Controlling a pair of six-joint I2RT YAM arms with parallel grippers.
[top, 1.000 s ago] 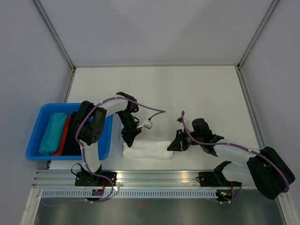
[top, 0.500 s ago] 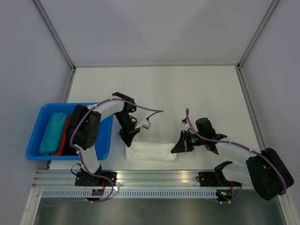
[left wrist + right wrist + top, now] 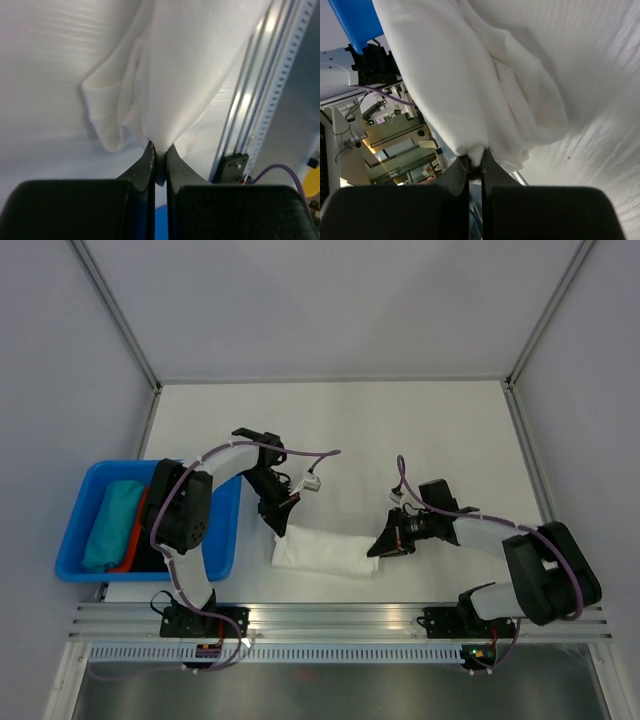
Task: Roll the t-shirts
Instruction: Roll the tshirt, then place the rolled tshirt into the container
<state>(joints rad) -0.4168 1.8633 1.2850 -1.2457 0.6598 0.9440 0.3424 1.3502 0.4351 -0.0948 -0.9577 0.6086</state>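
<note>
A white t-shirt (image 3: 322, 551) lies folded into a long band near the table's front edge, between the two arms. My left gripper (image 3: 279, 528) is shut on the band's left end; in the left wrist view the cloth (image 3: 170, 75) is pinched between the fingertips (image 3: 159, 150). My right gripper (image 3: 376, 547) is shut on the band's right end; in the right wrist view the cloth (image 3: 470, 80) bunches up between the tips (image 3: 475, 159). No black marks show on the cloth.
A blue bin (image 3: 92, 484) stands at the left with teal (image 3: 110, 522), red and dark rolled cloths in it. The aluminium rail (image 3: 330, 620) runs along the front edge, just below the shirt. The white table (image 3: 400, 430) stretches behind.
Both grippers have shifted: the left one moved slightly back, the right one moved slightly right, and the shirt band now lies slightly tilted between them.
</note>
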